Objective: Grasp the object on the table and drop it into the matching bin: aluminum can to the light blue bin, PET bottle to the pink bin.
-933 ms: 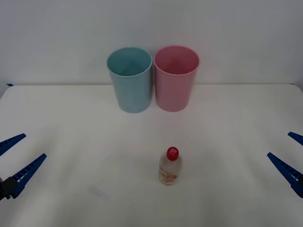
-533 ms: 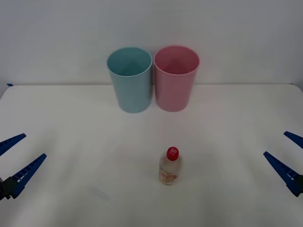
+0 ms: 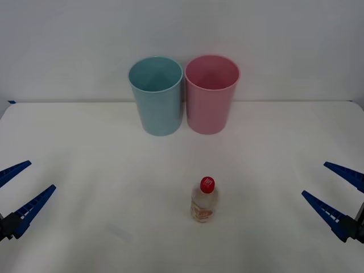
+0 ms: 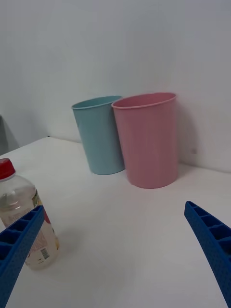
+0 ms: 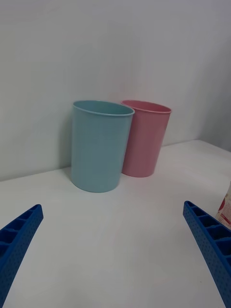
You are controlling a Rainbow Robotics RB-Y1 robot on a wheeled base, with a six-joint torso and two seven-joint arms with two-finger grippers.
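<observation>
A small clear PET bottle (image 3: 203, 200) with a red cap and an orange-and-white label stands upright on the white table (image 3: 85, 148), near its front middle. Behind it the light blue bin (image 3: 156, 96) and the pink bin (image 3: 211, 95) stand side by side, the pink one on the right. My right gripper (image 3: 334, 192) is open at the right edge, well to the right of the bottle. In the right wrist view the bottle (image 4: 21, 211) stands just behind one blue finger (image 4: 17, 248). My left gripper (image 3: 21, 190) hangs open at the far left.
A plain white wall rises behind the bins. The left wrist view has the light blue bin (image 5: 98, 144) in front of the pink bin (image 5: 144, 139), with a sliver of the bottle (image 5: 225, 208) at the edge. Bare tabletop lies between the bottle and the bins.
My right gripper has moved inward from the right edge toward the bottle. The left gripper, the bottle and both bins have stayed where they were.
</observation>
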